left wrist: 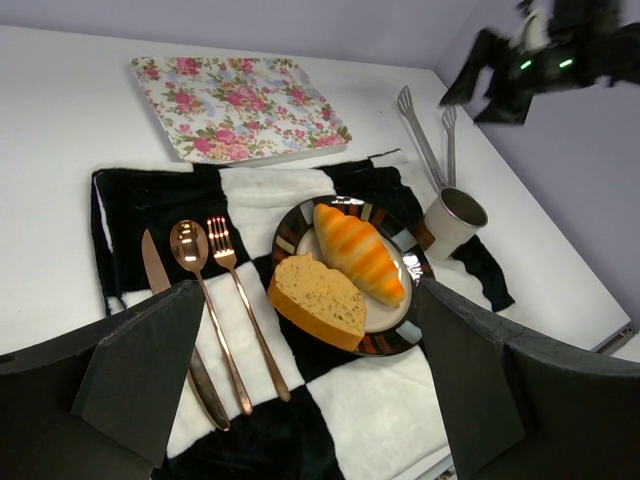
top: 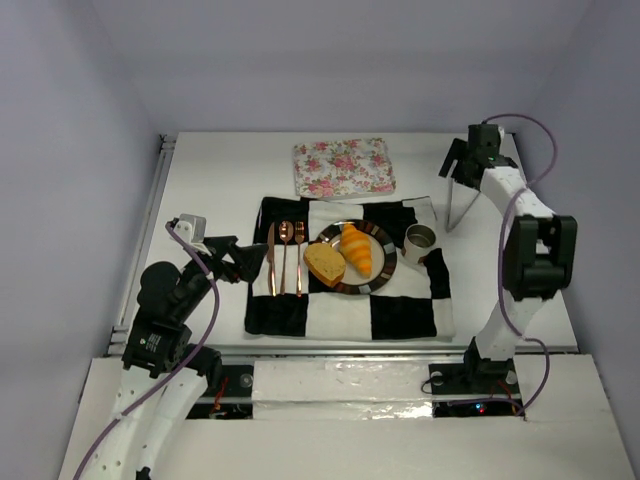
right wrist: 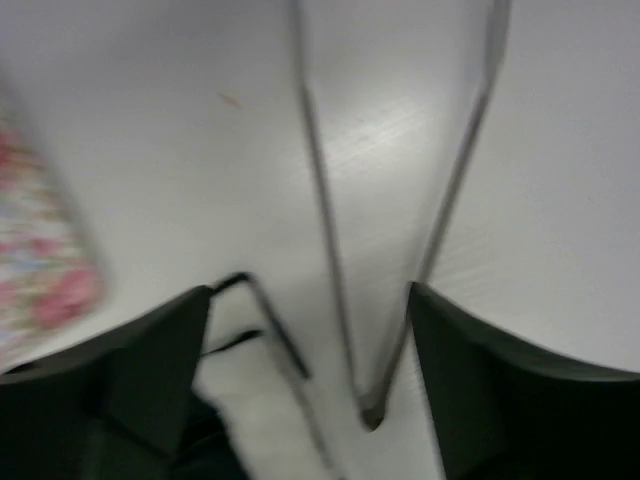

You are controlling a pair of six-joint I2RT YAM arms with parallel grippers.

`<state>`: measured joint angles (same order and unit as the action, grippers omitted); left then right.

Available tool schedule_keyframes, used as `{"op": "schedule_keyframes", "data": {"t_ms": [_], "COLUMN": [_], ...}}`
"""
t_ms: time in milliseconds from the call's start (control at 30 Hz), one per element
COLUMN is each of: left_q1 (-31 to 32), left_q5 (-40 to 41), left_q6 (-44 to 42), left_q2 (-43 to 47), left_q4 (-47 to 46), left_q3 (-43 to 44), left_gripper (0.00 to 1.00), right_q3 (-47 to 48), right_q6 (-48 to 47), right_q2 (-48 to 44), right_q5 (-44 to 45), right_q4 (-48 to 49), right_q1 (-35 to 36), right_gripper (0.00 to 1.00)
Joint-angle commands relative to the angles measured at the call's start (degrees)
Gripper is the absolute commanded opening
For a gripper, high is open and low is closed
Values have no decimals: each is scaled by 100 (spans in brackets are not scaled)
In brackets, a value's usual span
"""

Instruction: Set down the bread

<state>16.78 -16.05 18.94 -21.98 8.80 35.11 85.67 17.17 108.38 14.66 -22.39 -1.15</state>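
The pale-yellow bread slice (top: 324, 263) and the golden ridged croissant (top: 357, 248) lie side by side on a dark-rimmed plate (top: 388, 262) on a black-and-white checked mat (top: 400, 315). In the left wrist view the slice (left wrist: 318, 295) is in front of the croissant (left wrist: 358, 250). My left gripper (top: 240, 258) is open and empty, left of the cutlery; in its own view (left wrist: 310, 400) it hangs above the mat's near part. My right gripper (top: 458, 172) is open and empty above metal tongs (top: 451, 210), which show blurred in its view (right wrist: 322, 200).
A copper knife (top: 270, 258), spoon (top: 285, 255) and fork (top: 299, 258) lie left of the plate. A metal cup (top: 419, 238) stands right of it. A floral tray (top: 343, 167) lies behind the mat. Grey-lilac walls close in the table.
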Motion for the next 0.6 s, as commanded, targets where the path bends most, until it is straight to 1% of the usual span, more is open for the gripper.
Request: {"op": "schedule_keyframes", "data": {"t_ms": [0, 33, 67, 100, 133, 167, 200, 233, 267, 300, 367, 467, 533, 567], "left_q1": [19, 19, 19, 19, 19, 19, 19, 19, 19, 19, 19, 19, 19, 19], "left_q5": [32, 58, 93, 189, 251, 278, 348, 357, 366, 375, 384, 331, 313, 322], "left_q6": [-4, -13, -13, -22, -22, -22, -31, -39, -48, -57, -48, -13, -13, -22], "left_q2": [44, 62, 62, 53, 53, 53, 44, 36, 36, 44, 27, -35, -113, -123], "left_q4": [-256, -247, -230, -203, -194, -185, -159, -159, -176, -211, -291, -361, -344, -318], "left_q3": [-5, 4, 48, 57, 57, 66, 83, 101, 101, 118, 171, 346, 461, 566], "left_gripper": [87, 87, 88, 88, 89, 89, 89, 89, 89, 90, 90, 89, 89, 89], "right_q3": [22, -215, -844, -1224, -1654, -2094, -2933, -3290, -3580, -4045, -4382, -4752, -4779, -4787], "right_q6": [813, 1215, 1445, 1708, 2242, 2473, 2684, 2930, 2993, 3055, 3064, 2960, 2758, 2713], "right_q2": [-1544, -2313, -2721, -3143, -4017, -4453, -4866, -5262, -5979, -6282, -7027, -7715, -7884, -7919], "right_q5": [-1190, -1489, -2240, -2648, -3026, -3709, -3994, -4171, -4225, -4182, -4155, -4164, -4102, -4137], "right_q4": [480, 821, 1024, 1287, 1890, 2210, 2613, 3026, 3056, 3048, 2829, 2285, 1724, 1625], "right_q1": [-35, 18, 18, 18, 157, 254, 386, 535, 841, 1010, 1317, 1319, 1319, 1319], "right_gripper": [77, 63, 45, 5, 0, 0, 0, 0, 0, 0, 0, 0, 1, 3]}}
